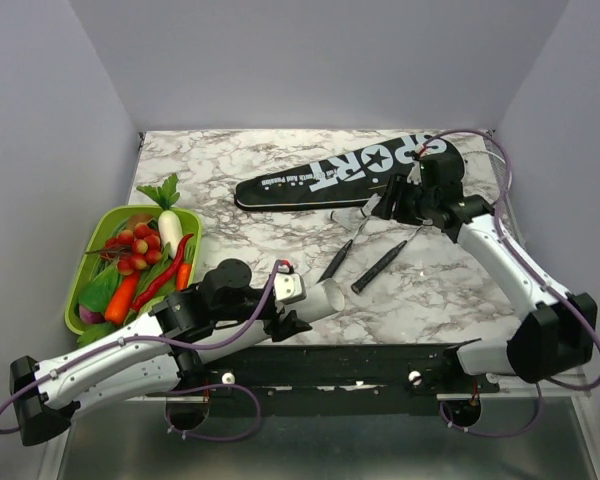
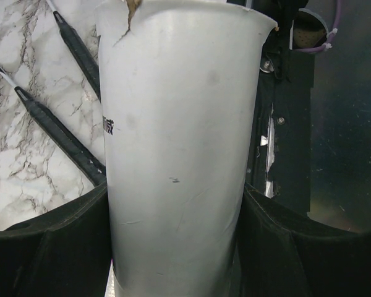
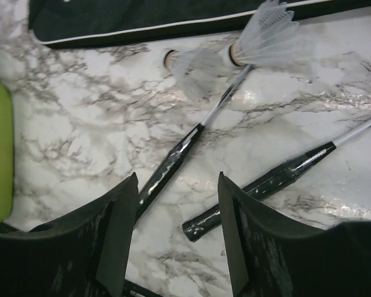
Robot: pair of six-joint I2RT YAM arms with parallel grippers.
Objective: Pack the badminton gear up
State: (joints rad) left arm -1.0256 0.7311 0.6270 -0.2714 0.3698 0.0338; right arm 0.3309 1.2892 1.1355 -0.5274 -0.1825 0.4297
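**rigwatcher:** what's your left wrist cam showing?

**me:** I've got a white tube [image 2: 179, 154] clamped in my left gripper [image 2: 176, 207] — rim torn up top. Two black racket handles [image 2: 55, 136] lie on the marble table [image 2: 12, 179], off left.

I see 2 arms with white links and black joints: left arm [image 1: 110, 365] at 8 o'clock, right arm [image 1: 500, 265] at 3 o'clock. Both carry looping purple cables [image 1: 504, 160], and the fingers [image 3: 111, 247] are scuffed black.
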